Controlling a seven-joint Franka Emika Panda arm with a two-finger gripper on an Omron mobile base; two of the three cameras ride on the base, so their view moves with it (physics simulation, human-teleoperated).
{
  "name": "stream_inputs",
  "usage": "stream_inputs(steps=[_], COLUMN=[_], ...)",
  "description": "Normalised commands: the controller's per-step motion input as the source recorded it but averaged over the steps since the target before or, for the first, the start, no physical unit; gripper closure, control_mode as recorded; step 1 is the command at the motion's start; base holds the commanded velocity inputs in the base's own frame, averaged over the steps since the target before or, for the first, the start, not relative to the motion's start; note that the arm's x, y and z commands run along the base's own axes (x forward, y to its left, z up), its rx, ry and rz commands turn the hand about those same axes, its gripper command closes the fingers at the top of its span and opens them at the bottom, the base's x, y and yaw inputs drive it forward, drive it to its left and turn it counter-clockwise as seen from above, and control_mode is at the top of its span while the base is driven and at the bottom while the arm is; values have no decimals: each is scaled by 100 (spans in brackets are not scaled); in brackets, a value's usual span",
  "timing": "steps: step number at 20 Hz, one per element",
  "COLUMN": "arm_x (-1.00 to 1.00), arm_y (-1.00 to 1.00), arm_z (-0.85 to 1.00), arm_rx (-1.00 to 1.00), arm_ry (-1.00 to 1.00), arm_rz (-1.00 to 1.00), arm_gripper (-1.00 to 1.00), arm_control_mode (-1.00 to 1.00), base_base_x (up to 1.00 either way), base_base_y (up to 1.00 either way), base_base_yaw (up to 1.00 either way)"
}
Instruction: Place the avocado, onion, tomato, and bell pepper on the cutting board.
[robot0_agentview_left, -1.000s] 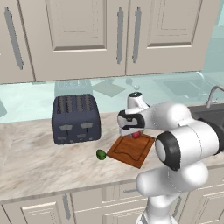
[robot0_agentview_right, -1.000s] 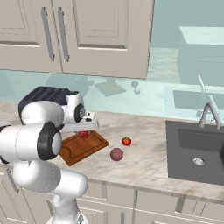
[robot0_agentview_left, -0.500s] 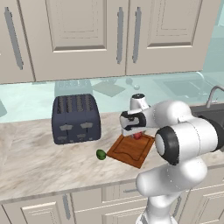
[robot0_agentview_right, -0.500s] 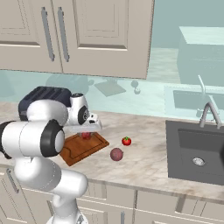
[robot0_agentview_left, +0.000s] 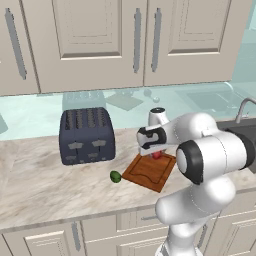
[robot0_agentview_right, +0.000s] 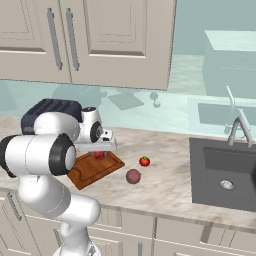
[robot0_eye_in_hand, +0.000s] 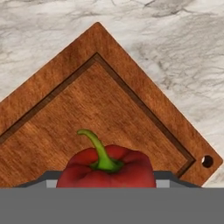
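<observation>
The arm has drawn in a little over the last second, and the gripper (robot0_agentview_left: 156, 152) now hangs over the far part of the cutting board (robot0_agentview_left: 145, 172) with the bell pepper (robot0_eye_in_hand: 106, 168) under it. That puts the pepper above its target, so I judge this first item close to delivered, with only a release left. Whether the pepper rests on the wood or sits just above it, I cannot tell. Nor can I tell how the fingers stand (their tips show at the bottom of the hand view, one on each side of the fruit).

The pepper stands upright under the hand, its curved green stem rising toward the camera and hooking off to one side. The board lies cornerwise to the counter edge; its long axis runs from near-left to far-right in the left base view, and a small hole marks one corner.

The avocado (robot0_agentview_left: 115, 176) lies on the counter just beside the board's near-left edge. The tomato (robot0_agentview_right: 144, 161) and the onion (robot0_agentview_right: 133, 176) sit on the counter between the board and the sink (robot0_agentview_right: 225, 172), near each other. Three items remain.
</observation>
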Motion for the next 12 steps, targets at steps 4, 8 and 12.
stream_inputs(steps=[4,8,12], arm_x=[4,0,0], arm_y=[0,0,0], arm_z=[-3,-7,-12], arm_rx=[0,0,0], arm_ry=[0,0,0], arm_rz=[-1,0,0], arm_gripper=[100,100,100], arm_control_mode=[-100,-100,-100], base_base_x=[0,0,0], base_base_y=[0,0,0], base_base_yaw=[0,0,0])
